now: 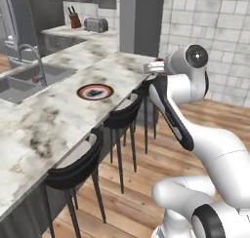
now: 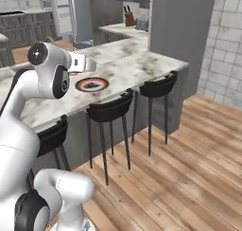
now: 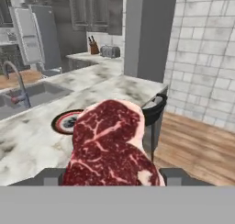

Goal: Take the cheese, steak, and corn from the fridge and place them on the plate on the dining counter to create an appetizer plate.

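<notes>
The steak point(image 3: 112, 147) fills the lower centre of the hand view, clamped between the gripper point(image 3: 112, 175)'s jaws, which stand fairly wide around the slab; it is carried high, probably to clear the dining counter point(image 1: 58, 115) edge. The plate point(image 1: 95, 91) waits left of centre, seemingly bare.

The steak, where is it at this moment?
In the hand view the steak sits between the fingers of the hand, held up in front of the dining counter and partly covering the plate behind it.
</notes>
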Available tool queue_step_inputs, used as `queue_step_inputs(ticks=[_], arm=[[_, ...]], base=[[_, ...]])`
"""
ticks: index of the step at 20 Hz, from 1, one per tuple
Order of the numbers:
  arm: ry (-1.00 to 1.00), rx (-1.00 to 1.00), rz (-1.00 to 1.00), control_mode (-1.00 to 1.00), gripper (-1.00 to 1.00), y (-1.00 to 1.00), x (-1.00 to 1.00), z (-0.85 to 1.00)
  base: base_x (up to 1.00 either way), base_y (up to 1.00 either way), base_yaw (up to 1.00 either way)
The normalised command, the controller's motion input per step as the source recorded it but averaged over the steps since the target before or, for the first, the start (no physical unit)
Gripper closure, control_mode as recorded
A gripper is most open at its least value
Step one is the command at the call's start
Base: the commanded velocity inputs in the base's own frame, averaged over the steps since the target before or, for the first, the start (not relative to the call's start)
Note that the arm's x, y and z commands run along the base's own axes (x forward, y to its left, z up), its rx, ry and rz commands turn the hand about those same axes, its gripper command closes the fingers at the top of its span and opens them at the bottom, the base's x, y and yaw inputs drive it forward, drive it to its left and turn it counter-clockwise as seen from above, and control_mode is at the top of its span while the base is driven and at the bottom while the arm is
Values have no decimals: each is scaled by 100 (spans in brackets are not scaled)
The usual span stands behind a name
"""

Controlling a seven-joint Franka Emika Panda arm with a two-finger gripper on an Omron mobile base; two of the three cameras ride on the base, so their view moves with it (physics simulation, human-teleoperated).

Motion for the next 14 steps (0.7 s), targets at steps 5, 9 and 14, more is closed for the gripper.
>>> queue_step_inputs(ticks=[5, 9, 14], arm=[[0, 0, 0, 100, 100, 0, 0, 0], [0, 0, 0, 100, 100, 0, 0, 0], [0, 0, 0, 100, 100, 0, 0, 0]], base=[[100, -63, 59], [100, -68, 58], [100, -73, 55]])
